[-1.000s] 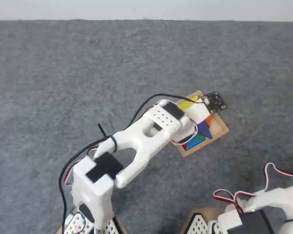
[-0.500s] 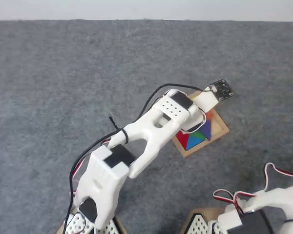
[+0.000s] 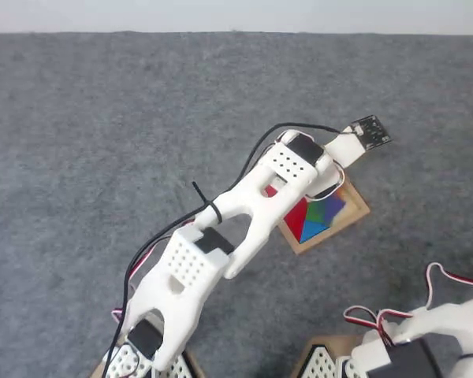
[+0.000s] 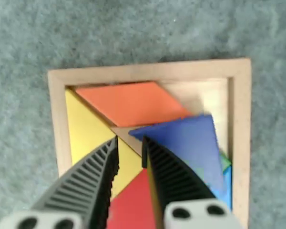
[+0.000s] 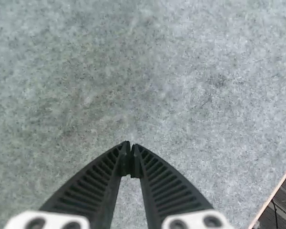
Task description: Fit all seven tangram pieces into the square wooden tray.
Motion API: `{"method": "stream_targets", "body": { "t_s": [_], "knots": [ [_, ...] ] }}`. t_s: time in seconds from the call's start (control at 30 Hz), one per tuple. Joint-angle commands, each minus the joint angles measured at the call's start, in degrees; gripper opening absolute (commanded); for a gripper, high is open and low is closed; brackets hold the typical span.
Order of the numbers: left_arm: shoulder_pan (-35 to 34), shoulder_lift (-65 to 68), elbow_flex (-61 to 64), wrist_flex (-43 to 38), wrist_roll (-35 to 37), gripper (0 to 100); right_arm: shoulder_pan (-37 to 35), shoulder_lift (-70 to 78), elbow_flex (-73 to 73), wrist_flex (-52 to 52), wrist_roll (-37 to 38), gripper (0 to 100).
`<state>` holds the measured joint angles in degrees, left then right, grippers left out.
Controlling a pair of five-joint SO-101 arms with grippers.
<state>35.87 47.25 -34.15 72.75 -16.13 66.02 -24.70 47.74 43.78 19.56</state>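
The left claw (image 4: 130, 143), slightly parted and empty, hangs over the tray (image 4: 148, 71) of coloured pieces (image 4: 128, 102); the right claw (image 5: 130, 148) is closed above the grey bench (image 5: 133, 57).

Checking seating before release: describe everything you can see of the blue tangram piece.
The blue piece is a flat, matte triangle, painted wood by its look. It lies askew in the tray, not seated, overlapping the green piece and light-blue piece by one wall, one edge against the orange piece. A finger of the left gripper covers one corner; contact is unclear.
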Motion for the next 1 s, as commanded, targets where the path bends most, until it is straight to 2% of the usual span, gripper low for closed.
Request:
{"method": "stream_targets", "body": {
  "t_s": [0.0,0.33,0.47,0.63,0.83,0.97],
  "knots": [
    [0.18,2.90,-8.13,3.69,-1.05,8,-0.48,-2.68,-0.18,-0.13,-0.35,0.9],
    [0.00,5.54,-21.14,13.98,0.35,6,-0.48,-2.68,-0.18,-0.04,-0.18,0.9],
    [-2.02,5.54,-26.86,20.22,1.76,4,-0.48,-2.68,-0.18,-0.04,-0.18,0.9],
    [-0.97,5.54,-33.10,27.34,1.93,4,-0.48,-2.68,-0.18,-0.13,-0.18,0.9],
    [-0.70,5.45,-37.41,27.96,3.78,1,-0.57,-2.68,-0.44,-1.01,-0.18,0.9],
    [-1.32,1.49,-39.78,28.13,7.47,1,-2.24,-2.24,-0.44,-1.45,0.09,0.9]
  ]
}}
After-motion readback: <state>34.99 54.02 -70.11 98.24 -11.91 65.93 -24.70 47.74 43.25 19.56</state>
